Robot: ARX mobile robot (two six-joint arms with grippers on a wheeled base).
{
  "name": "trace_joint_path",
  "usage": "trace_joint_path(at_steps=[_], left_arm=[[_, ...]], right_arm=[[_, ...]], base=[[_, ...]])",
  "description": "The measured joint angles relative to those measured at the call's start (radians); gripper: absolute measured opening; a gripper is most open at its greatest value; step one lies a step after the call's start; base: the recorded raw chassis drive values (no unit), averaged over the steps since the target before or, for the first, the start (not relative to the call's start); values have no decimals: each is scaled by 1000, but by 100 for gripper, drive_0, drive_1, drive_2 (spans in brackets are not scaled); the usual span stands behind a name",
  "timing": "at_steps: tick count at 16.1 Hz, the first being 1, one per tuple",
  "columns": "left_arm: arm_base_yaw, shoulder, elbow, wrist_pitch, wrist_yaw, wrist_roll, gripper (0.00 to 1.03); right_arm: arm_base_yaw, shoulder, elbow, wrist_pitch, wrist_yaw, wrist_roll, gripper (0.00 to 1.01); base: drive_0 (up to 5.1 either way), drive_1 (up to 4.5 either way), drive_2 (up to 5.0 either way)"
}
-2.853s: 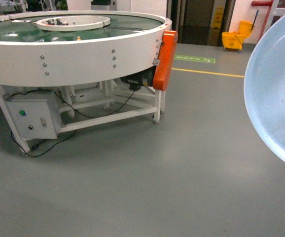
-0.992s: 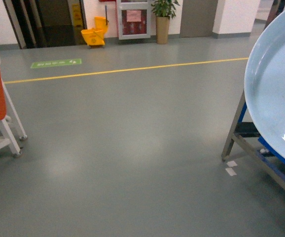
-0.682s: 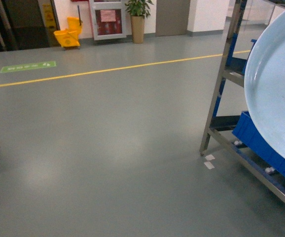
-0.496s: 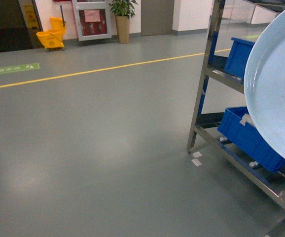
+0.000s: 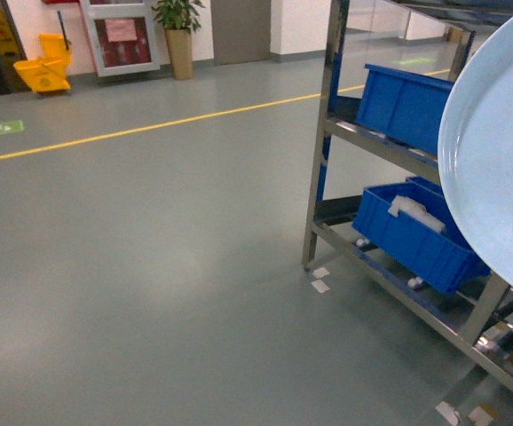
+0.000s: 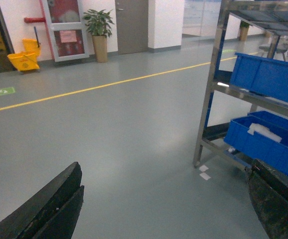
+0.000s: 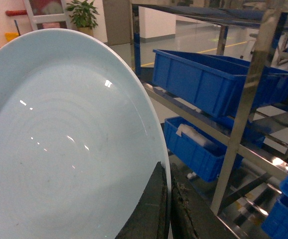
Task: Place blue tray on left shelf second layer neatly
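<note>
The pale blue tray (image 5: 496, 160) stands tilted on edge at the right of the head view, hiding what lies behind it. In the right wrist view my right gripper (image 7: 167, 168) is shut on the rim of the blue tray (image 7: 69, 139). The stainless-steel shelf (image 5: 325, 133) rises just left of the tray. Its middle layer rail (image 5: 376, 140) carries a dark-blue crate (image 5: 407, 105). My left gripper (image 6: 166, 169) hangs open over bare floor, with the steel shelf (image 6: 210, 99) ahead to its right. Neither gripper shows in the head view.
A second dark-blue crate (image 5: 412, 235) with a white object inside sits on the bottom layer. White tape marks (image 5: 319, 280) lie by the shelf foot. A yellow floor line (image 5: 150, 127), a yellow mop bucket (image 5: 42, 75) and a potted plant (image 5: 178, 35) lie further off.
The head view has swung away from the round white conveyor table. The steel shelf with blue crates has come into view and moved leftward and closer. The tray stays held at right.
</note>
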Motion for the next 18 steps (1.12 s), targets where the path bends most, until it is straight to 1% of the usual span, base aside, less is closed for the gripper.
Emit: trace_joint_path(at_steps=[10, 18], left_arm=[[0, 0, 0, 0, 0, 0, 98], [0, 0, 0, -2, 0, 0, 98]], right_arm=[[0, 0, 0, 0, 0, 0, 2], [0, -2, 0, 0, 0, 0, 2]], base=[[-161, -161, -161], [-168, 243, -578]])
